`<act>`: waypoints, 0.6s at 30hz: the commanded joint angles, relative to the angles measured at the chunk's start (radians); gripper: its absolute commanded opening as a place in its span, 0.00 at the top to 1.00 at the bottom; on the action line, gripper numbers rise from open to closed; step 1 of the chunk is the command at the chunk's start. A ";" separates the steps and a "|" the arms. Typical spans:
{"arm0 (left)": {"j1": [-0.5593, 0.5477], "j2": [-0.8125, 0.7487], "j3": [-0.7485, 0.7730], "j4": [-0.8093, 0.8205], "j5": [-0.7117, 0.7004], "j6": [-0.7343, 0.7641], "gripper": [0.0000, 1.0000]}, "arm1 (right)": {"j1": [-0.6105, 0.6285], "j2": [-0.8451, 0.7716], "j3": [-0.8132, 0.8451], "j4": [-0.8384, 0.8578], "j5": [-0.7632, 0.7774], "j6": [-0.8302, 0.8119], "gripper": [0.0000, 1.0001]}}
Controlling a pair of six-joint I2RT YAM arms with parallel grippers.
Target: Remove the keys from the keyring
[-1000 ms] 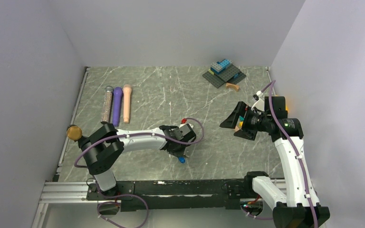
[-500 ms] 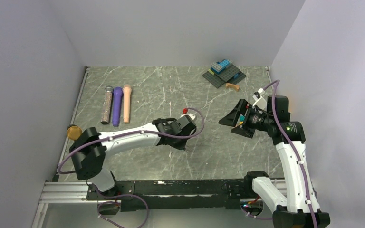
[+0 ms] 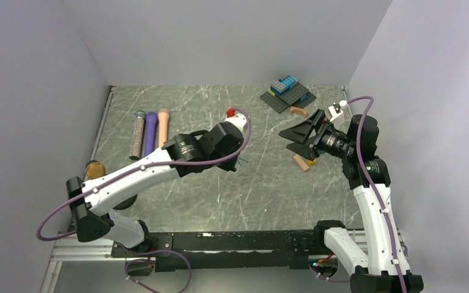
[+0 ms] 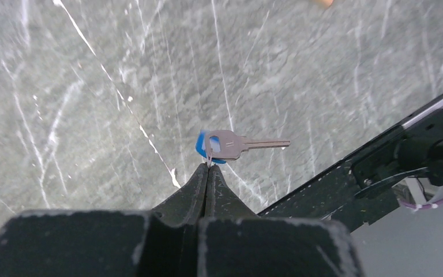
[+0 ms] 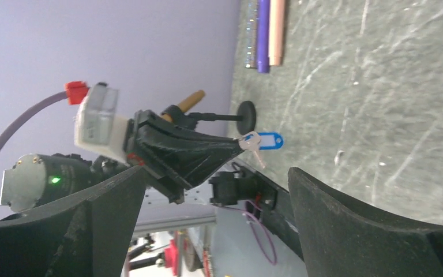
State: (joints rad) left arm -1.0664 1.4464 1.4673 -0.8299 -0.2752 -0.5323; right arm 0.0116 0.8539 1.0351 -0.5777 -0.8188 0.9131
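Note:
My left gripper (image 4: 209, 166) is shut on the keyring (image 4: 208, 152), a thin silvery ring pinched at the fingertips. A silvery metal key (image 4: 245, 144) and a blue oval tag (image 4: 199, 148) hang from the ring, held in the air above the marbled table. In the right wrist view the tag (image 5: 271, 140) shows its pale patch, with the key (image 5: 258, 157) hanging beside it at the left gripper's tip (image 5: 237, 144). My right gripper (image 5: 218, 173) is wide open and empty, facing the left gripper from the right, apart from it. In the top view the left gripper (image 3: 237, 160) and right gripper (image 3: 294, 145) are mid-table; the key is too small to see.
A tan block (image 3: 301, 162) lies on the table under the right gripper. A grey baseplate with bricks (image 3: 287, 93) and a wooden arch (image 3: 298, 110) sit at the back right. Three stick-shaped objects (image 3: 151, 134) lie at the left, with a brass disc (image 3: 94, 169) near them.
The left arm rose and swung away from the near edge toward mid-table, lifting the ring, key and blue tag off the table. The right gripper rose and tilted toward the left gripper.

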 commanded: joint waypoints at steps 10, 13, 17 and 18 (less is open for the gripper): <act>-0.004 -0.144 0.236 -0.015 -0.075 0.097 1.00 | 0.138 0.021 -0.074 0.442 0.029 0.521 0.09; -0.004 -0.149 0.258 -0.012 -0.079 0.102 1.00 | 0.247 0.064 -0.043 0.513 0.086 0.580 0.10; -0.004 -0.150 0.280 -0.015 -0.090 0.106 1.00 | 0.351 0.126 0.005 0.521 0.131 0.621 0.12; -0.004 -0.152 0.283 -0.013 -0.094 0.106 1.00 | 0.369 0.131 0.002 0.543 0.141 0.646 0.12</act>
State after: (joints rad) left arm -1.0664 1.3060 1.7084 -0.8585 -0.3393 -0.4488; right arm 0.3195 0.9585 0.9844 -0.1478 -0.7509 1.4132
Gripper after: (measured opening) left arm 0.010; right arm 0.884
